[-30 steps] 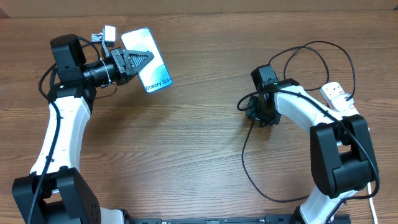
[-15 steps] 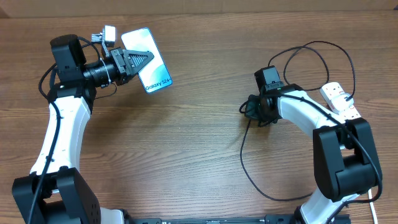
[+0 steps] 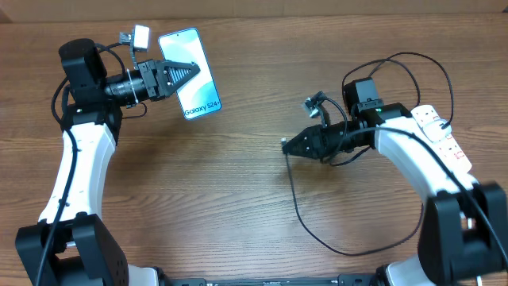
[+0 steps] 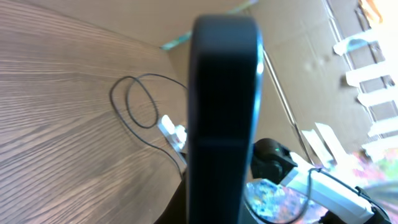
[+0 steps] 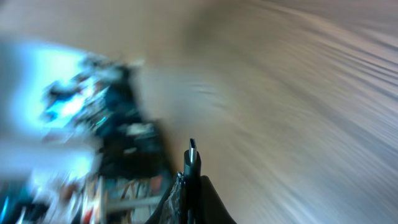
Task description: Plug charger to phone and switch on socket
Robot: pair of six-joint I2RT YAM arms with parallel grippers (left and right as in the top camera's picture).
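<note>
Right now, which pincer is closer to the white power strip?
The right. The right pincer is mid-table, pinching the black charger cable, apart from the power strip. The left pincer is across the table, gripping the phone.

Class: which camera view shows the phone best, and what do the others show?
The overhead view: the phone shows its blue screen and Galaxy lettering, clamped in the left gripper. The left wrist view gives only its dark edge, close up. The right wrist view is too blurred to tell.

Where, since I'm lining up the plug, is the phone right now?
Overhead view, upper left: the phone is gripped in the left tool, well apart from the right tool holding the charger.
</note>
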